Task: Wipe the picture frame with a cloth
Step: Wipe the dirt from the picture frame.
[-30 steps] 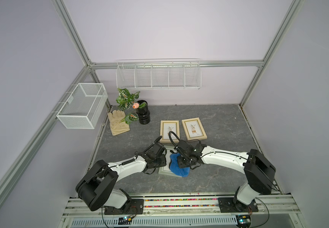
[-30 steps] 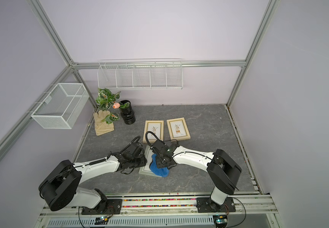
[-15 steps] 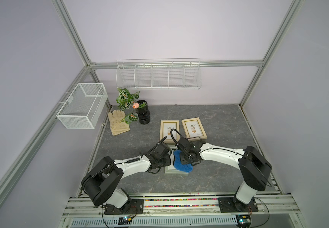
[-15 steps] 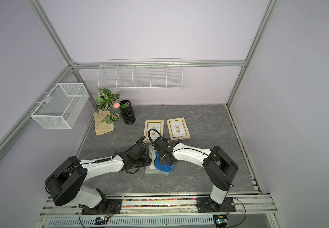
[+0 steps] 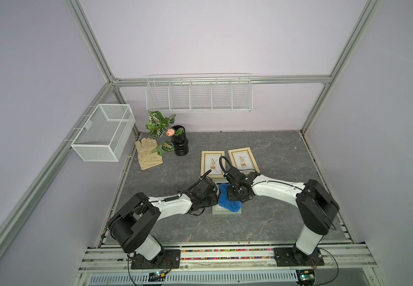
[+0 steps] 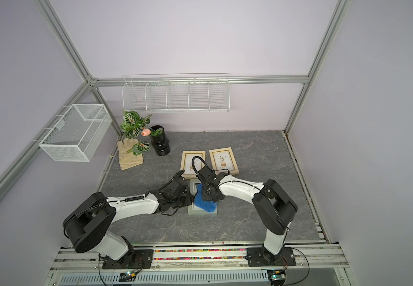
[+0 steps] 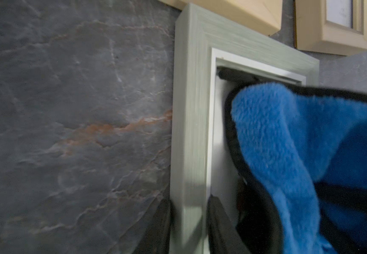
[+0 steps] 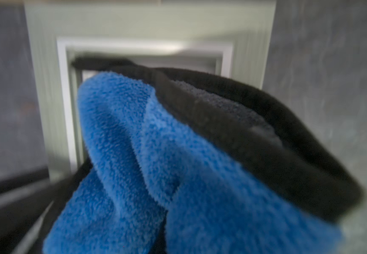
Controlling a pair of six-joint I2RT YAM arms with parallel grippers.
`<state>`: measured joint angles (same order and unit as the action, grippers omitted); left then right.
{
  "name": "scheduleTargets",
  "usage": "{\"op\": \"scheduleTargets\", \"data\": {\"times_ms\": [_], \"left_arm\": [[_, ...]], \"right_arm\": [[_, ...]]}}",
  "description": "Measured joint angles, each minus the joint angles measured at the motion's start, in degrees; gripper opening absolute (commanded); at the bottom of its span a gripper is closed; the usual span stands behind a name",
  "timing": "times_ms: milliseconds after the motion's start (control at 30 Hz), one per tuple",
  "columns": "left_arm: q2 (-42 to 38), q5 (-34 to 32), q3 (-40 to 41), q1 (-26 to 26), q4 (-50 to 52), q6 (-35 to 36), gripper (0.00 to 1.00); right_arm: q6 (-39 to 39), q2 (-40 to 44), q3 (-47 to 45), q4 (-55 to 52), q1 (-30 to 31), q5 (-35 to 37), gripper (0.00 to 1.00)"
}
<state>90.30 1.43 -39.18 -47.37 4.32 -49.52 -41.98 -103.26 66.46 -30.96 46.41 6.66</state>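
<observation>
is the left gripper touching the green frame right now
Touching. The left wrist view shows the left gripper straddling a side rail of the green frame, with both fingers against the rail and no gap visible.

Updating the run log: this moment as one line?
left gripper: shut on grey-green picture frame | right gripper: shut on blue microfibre cloth | cloth: on frame glass
</observation>
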Motion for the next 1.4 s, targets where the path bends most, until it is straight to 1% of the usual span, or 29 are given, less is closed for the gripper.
{"op": "scheduleTargets", "data": {"times_ms": [100,267,400,467,567,700,833,933,1000,1133,1300,1400], "left_arm": [[0.13,-0.02,-0.02,-0.04,-0.37,0.02,0.28],[0.24,0.24,0.42,-0.28,-1.57,0.31,0.27],[-0.04,0.35,1.70,-0.33,-3.41,0.57,0.27],[-0.15,0.35,2.38,-0.37,-4.35,0.59,0.27],[-0.17,0.11,3.10,-0.85,-5.86,0.37,0.27],[0.28,-0.28,3.26,-1.51,-7.15,-0.46,0.28],[0.52,-0.28,4.02,-1.81,-9.27,-1.14,0.27],[0.85,-0.11,4.31,-2.05,-10.51,-1.40,0.27],[1.31,0.15,4.31,-2.29,-11.47,-1.40,0.28],[2.01,0.55,4.15,-2.54,-12.55,-1.40,0.28],[2.14,0.61,4.04,-2.54,-12.57,-1.42,0.28],[2.14,0.55,4.04,-2.56,-12.52,-1.42,0.28]], "right_arm": [[0.63,-0.55,-0.13,1.16,-0.11,0.48,0.07],[0.61,3.82,-5.90,4.42,0.63,0.37,0.07],[1.14,4.81,-6.64,5.75,0.87,-0.74,0.07],[1.55,3.41,-5.44,6.86,0.50,-2.21,0.07],[1.75,-0.96,-1.40,8.59,-0.31,-4.61,0.07],[1.75,-5.22,3.17,8.37,-0.98,-5.16,0.07],[1.75,-4.15,1.46,8.87,-2.89,-3.85,0.07],[2.54,-1.07,-1.68,7.54,-4.50,0.07,0.07],[3.10,0.11,-2.19,5.92,-5.05,2.36,0.07],[4.00,-0.13,-1.18,5.01,-4.59,3.28,0.07],[4.44,-5.29,6.97,4.72,-1.40,1.60,0.07],[4.24,-6.60,7.98,5.25,-0.87,1.01,0.07]]}}
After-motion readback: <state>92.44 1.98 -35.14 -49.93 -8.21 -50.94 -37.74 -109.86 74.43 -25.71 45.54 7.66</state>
